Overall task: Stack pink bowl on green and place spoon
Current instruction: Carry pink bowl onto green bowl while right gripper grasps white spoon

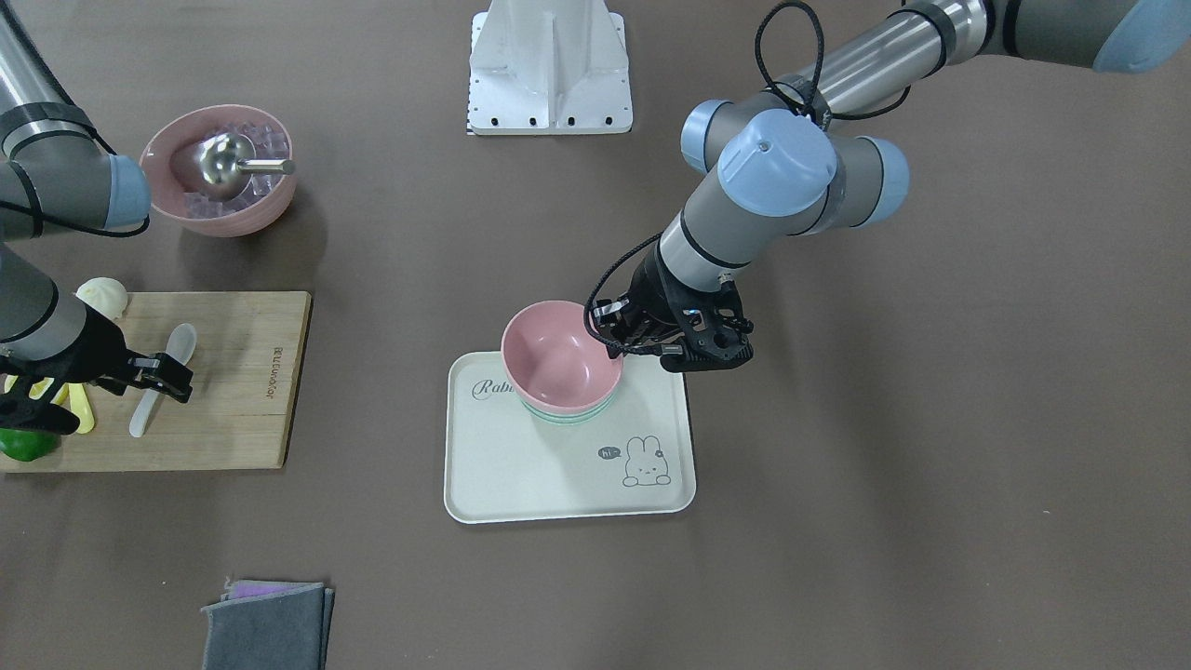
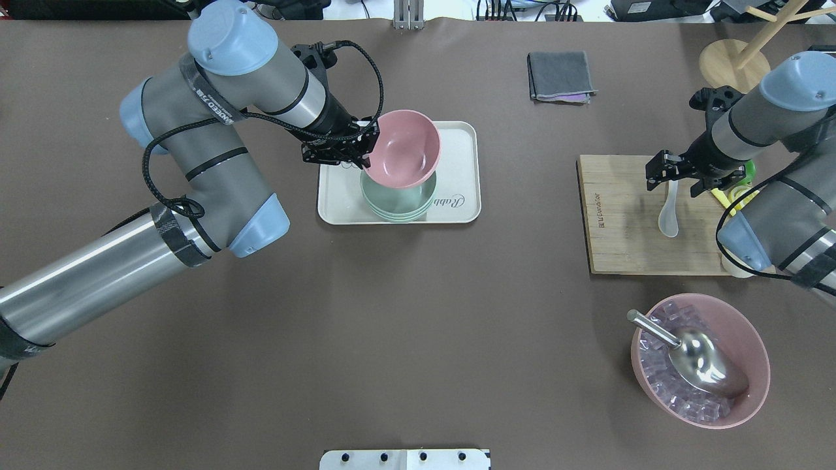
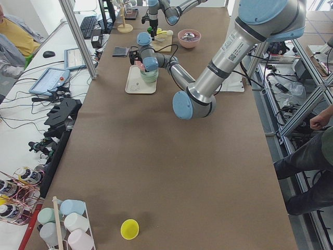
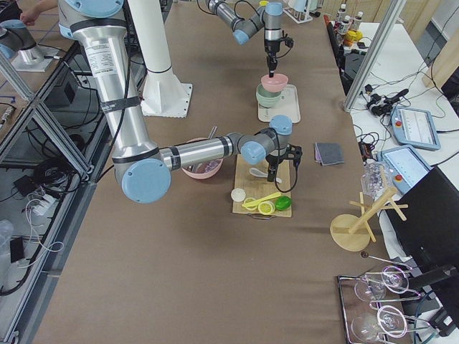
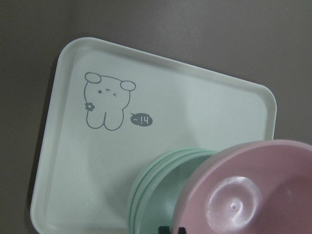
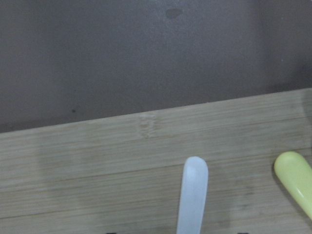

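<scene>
In the overhead view the left pincer [image 2: 367,137] is clamped on the rim of the pink plastic bowl [image 2: 401,149] at the bowl's 9 o'clock. The bowl sits upright over the stack of pale green bowls [image 2: 395,202], which stands on the cream rectangular tray [image 2: 457,170] with a rabbit drawing. From the right-side view the pink bowl looks to be just above the stack, but I cannot tell whether the two touch.

At 3 o'clock from the tray, well apart on the brown table [image 2: 418,326], lies the bamboo cutting board [image 2: 620,228]. On it rests the white plastic spoon [image 2: 669,215], its handle pointing toward 12 o'clock. The right pincer [image 2: 676,183] hangs over that handle with its fingers spread apart, one on each side.

A yellow utensil [image 6: 295,180] lies on the board at 3 o'clock from the spoon handle in the right wrist view.
</scene>
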Available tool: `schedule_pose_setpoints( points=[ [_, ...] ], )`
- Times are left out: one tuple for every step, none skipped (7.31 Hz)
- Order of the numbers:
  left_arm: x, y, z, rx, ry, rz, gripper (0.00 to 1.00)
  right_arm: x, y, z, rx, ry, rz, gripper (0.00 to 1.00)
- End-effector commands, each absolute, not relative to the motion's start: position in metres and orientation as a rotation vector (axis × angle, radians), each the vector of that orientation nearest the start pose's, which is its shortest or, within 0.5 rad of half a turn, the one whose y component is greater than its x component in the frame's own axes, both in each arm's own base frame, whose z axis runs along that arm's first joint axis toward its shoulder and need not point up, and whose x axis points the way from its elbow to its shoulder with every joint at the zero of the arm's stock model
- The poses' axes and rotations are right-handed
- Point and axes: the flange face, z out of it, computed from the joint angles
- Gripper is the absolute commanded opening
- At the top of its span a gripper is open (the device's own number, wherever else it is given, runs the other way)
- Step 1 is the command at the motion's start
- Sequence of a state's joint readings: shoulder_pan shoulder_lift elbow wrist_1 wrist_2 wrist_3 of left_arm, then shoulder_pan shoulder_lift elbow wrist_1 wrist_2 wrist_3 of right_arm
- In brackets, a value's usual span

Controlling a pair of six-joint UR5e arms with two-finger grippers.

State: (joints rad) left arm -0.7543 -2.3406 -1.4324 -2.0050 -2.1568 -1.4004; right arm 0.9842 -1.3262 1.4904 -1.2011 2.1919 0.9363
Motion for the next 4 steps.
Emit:
schedule_pose_setpoints(
  points=[
    [0.479,-0.558,0.190,-0.017,1.158,-0.217,0.98,-0.282,-0.554,0.527,-0.057,-0.806,0.165,0.10],
    [0.475,-0.557,0.186,-0.025,1.165,-0.235,0.98,-0.280,-0.552,0.538,-0.068,-0.795,0.165,0.00],
    [0.469,-0.559,0.183,-0.016,1.173,-0.238,0.98,-0.280,-0.551,0.529,-0.082,-0.823,0.158,0.00],
    [0.468,-0.558,0.186,-0.018,1.170,-0.240,0.98,-0.279,-0.550,0.531,-0.091,-0.830,0.150,0.00]
  ],
)
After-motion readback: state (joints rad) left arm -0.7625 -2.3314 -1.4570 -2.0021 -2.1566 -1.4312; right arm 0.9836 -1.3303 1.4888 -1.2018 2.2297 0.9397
